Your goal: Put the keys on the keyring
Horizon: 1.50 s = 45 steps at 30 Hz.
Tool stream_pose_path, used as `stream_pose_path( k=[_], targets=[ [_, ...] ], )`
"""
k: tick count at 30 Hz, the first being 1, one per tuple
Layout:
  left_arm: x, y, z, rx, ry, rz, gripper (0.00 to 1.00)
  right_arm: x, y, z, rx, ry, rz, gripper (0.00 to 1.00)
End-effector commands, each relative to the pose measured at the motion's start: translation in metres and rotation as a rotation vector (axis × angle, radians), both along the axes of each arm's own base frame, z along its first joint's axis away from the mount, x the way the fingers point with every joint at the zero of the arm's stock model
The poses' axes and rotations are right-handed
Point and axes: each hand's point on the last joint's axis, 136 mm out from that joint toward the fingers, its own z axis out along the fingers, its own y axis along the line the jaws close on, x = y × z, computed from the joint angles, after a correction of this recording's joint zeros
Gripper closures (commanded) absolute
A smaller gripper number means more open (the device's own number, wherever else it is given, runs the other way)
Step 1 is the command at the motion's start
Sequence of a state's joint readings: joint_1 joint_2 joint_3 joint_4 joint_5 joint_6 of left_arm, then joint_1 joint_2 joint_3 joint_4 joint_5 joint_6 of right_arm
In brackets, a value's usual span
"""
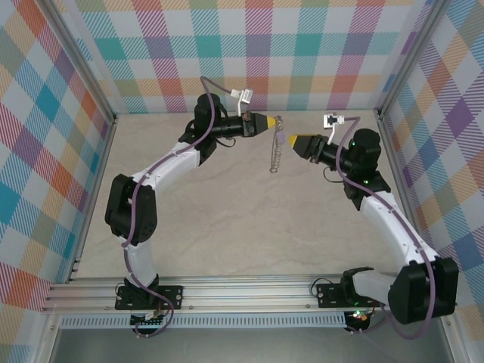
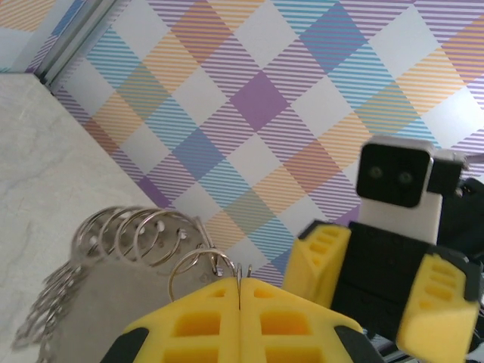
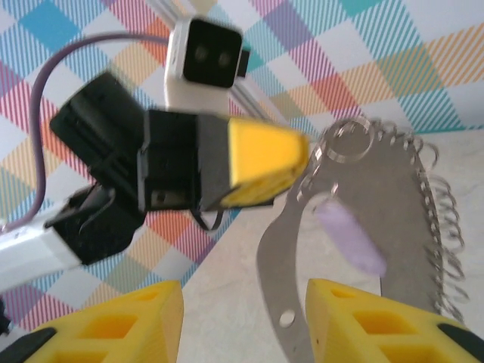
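**Grip the keyring with the right pincer too**

Above the desk [image 1: 227,227], at its far side, the two arms meet nose to nose. Your left pincer [image 1: 266,125] is pressed together on a wire loop at the top of the keyring [image 1: 277,147], so the silvery links hang straight down from it, clear of the desk. Your right pincer [image 3: 246,302] stands apart with nothing between its fingers, just beside the hanging links. The lilac key [image 3: 349,240] sits against the keyring's upper part, close under the left fingertips (it is blurred, so I cannot tell whether it is threaded on or merely resting there).

To my eye, the step is bringing the right pincer in to grip the keyring too. Keep the left clamp firm and level, and bring the right pincer forward to close on the keyring, so that neither finger snags a loop or knocks the key off.
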<state>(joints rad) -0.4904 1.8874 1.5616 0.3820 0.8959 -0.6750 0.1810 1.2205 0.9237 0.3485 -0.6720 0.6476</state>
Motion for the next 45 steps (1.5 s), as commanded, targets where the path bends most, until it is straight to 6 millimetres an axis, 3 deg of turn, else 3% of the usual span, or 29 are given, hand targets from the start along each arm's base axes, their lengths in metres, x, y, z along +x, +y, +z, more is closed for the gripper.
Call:
stream_pose_path(
  k=[1, 7, 17, 27, 45],
  targets=[
    [-0.015, 0.007, 0.043, -0.077, -0.083, -0.001, 1.00, 0.015, -0.002, 0.028, 0.087, -0.080, -0.011, 0.54],
    [-0.018, 0.007, 0.047, -0.095, -0.071, -0.002, 1.00, 0.030, 0.007, 0.034, 0.146, -0.104, 0.048, 0.59],
    [-0.017, 0.007, 0.048, -0.102, -0.068, 0.001, 1.00, 0.038, 0.018, 0.034, 0.203, -0.082, 0.111, 0.65],
    [-0.017, 0.006, 0.051, -0.105, -0.072, -0.003, 1.00, 0.037, 0.034, 0.029, 0.198, -0.069, 0.152, 0.66],
    [-0.016, 0.005, 0.050, -0.103, -0.072, -0.002, 1.00, 0.036, 0.039, 0.023, 0.190, -0.053, 0.170, 0.85]
  ],
)
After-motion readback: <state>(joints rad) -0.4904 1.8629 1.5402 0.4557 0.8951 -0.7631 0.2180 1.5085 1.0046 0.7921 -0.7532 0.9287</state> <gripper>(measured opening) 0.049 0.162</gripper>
